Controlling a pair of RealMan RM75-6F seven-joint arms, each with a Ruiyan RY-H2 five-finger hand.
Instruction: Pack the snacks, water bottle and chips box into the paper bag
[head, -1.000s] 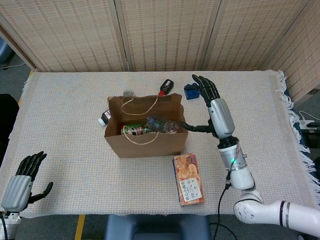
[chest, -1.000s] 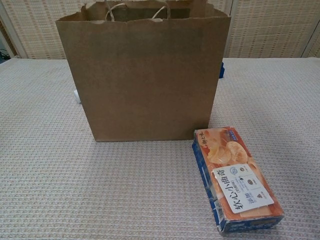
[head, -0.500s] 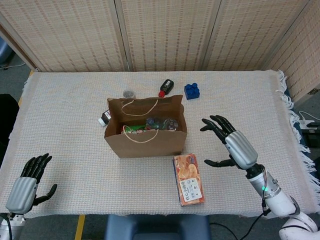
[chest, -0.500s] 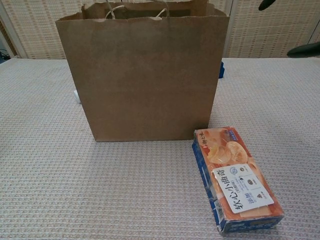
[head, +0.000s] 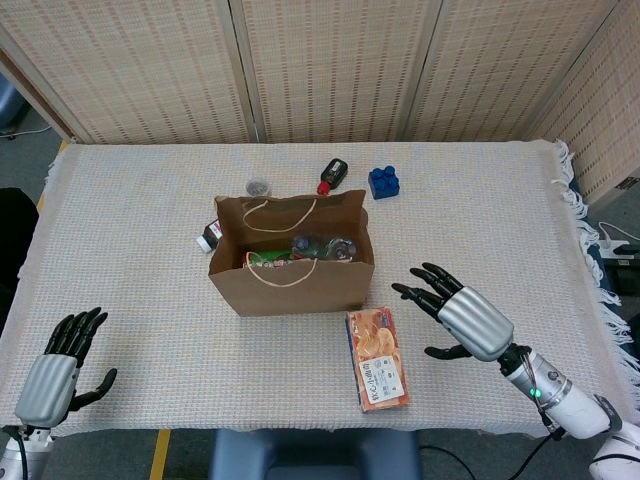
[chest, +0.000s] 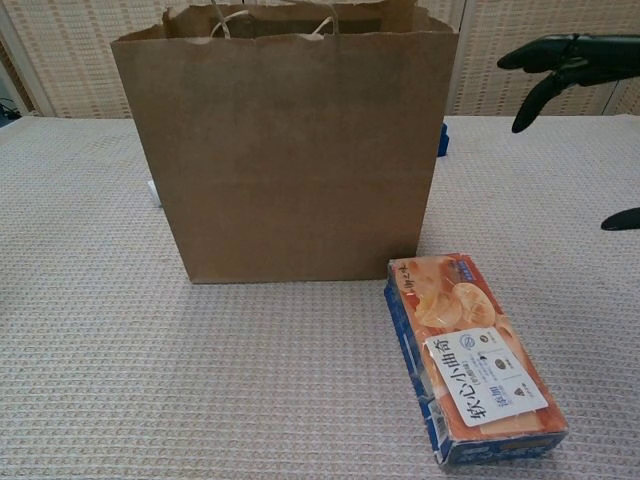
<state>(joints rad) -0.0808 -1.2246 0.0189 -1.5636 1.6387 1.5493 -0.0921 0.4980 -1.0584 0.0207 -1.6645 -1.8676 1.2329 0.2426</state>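
tabletop chips box (head: 378, 359) beside fingers (head: 418, 288)

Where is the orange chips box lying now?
The chips box lies flat on the table, just in front of the paper bag's right corner, left of the open right robot hand.

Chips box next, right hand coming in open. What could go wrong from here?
1. The chips box lies flat with one end close to the paper bag; fingers of the right hand closing around it could nudge the bag.
2. The bag already holds items up near its rim, so the box may jam or sit proud.
3. The left hand is far off, so nothing steadies the bag.
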